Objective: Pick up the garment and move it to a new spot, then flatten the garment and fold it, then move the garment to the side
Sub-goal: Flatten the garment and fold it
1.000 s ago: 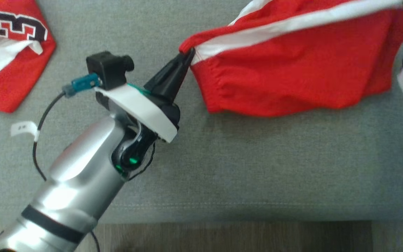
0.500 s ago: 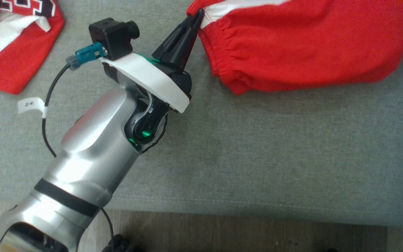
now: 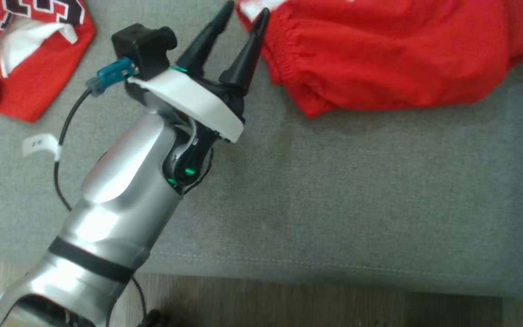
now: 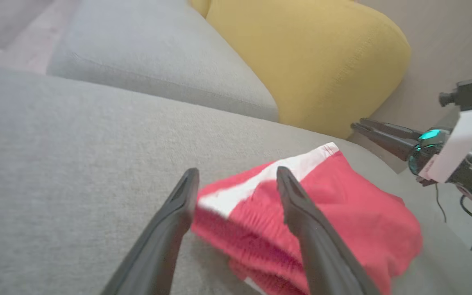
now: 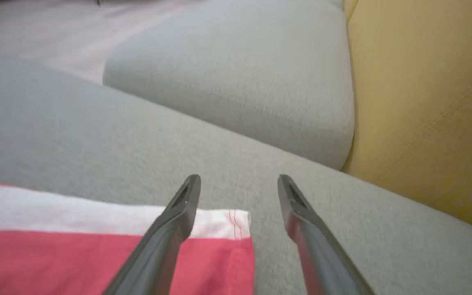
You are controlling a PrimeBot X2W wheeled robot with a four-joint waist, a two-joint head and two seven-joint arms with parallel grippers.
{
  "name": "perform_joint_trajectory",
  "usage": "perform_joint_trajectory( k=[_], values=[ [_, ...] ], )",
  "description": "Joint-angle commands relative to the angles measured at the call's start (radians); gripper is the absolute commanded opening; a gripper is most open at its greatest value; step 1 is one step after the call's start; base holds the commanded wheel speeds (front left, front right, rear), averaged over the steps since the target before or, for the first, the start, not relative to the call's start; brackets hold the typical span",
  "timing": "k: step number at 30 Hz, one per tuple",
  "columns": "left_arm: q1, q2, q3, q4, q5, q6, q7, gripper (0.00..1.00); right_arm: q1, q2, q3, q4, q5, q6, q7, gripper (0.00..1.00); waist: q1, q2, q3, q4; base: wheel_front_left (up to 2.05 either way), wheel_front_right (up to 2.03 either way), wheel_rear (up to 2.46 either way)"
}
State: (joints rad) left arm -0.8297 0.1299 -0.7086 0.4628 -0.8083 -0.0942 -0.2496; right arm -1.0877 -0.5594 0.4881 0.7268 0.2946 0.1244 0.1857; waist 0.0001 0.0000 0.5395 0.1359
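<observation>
Red shorts [image 3: 379,54] with a white stripe lie bunched on the grey sofa seat [image 3: 334,204], toward its back edge and right side. A red jersey [image 3: 30,68] sits near the back left corner. The left gripper [image 3: 245,11] has its fingers spread wide at the shorts' elastic end and grips nothing. From the left wrist, those fingers straddle the waistband corner, with a yellow cushion [image 4: 301,61] behind. From the right wrist, the right gripper [image 5: 238,180] is also wide and empty, one finger over the shorts' white-striped corner.
</observation>
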Motion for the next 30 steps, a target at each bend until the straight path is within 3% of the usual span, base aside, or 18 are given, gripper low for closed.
perform_joint_trajectory(
  k=[1,8,13,16,21,30],
  values=[
    [0.019,0.018,0.052,-0.042,0.032,0.016,-0.012,1.00,0.030,0.019,-0.011,-0.026,0.015,0.006,-0.030,1.00,-0.0001,0.0000,-0.026,-0.010,0.00,0.00,0.00],
    [0.215,0.011,0.144,-0.197,0.307,0.154,-0.012,1.00,0.211,0.120,-0.028,-0.058,0.114,0.006,-0.128,1.00,-0.0001,0.0000,-0.129,-0.027,0.00,0.00,0.00],
    [0.380,-0.007,0.187,-0.339,0.451,0.236,-0.012,1.00,0.334,0.141,-0.043,-0.074,0.170,0.006,-0.137,1.00,-0.0001,0.0000,-0.186,-0.010,0.00,0.00,0.00],
    [0.462,-0.020,0.204,-0.428,0.540,0.276,-0.012,1.00,0.375,0.119,-0.086,-0.052,0.186,0.006,-0.143,1.00,-0.0001,0.0000,-0.211,0.023,0.00,0.00,0.00],
    [0.566,-0.038,0.200,-0.519,0.646,0.302,-0.012,1.00,0.388,0.068,-0.203,0.053,0.197,0.006,-0.138,1.00,-0.0001,0.0000,-0.229,0.092,0.00,0.00,0.00],
    [0.638,-0.057,0.187,-0.549,0.703,0.294,-0.012,1.00,0.328,0.010,-0.340,0.273,0.101,0.006,-0.032,1.00,-0.0001,0.0000,-0.206,0.176,0.00,0.00,0.00]
  ],
)
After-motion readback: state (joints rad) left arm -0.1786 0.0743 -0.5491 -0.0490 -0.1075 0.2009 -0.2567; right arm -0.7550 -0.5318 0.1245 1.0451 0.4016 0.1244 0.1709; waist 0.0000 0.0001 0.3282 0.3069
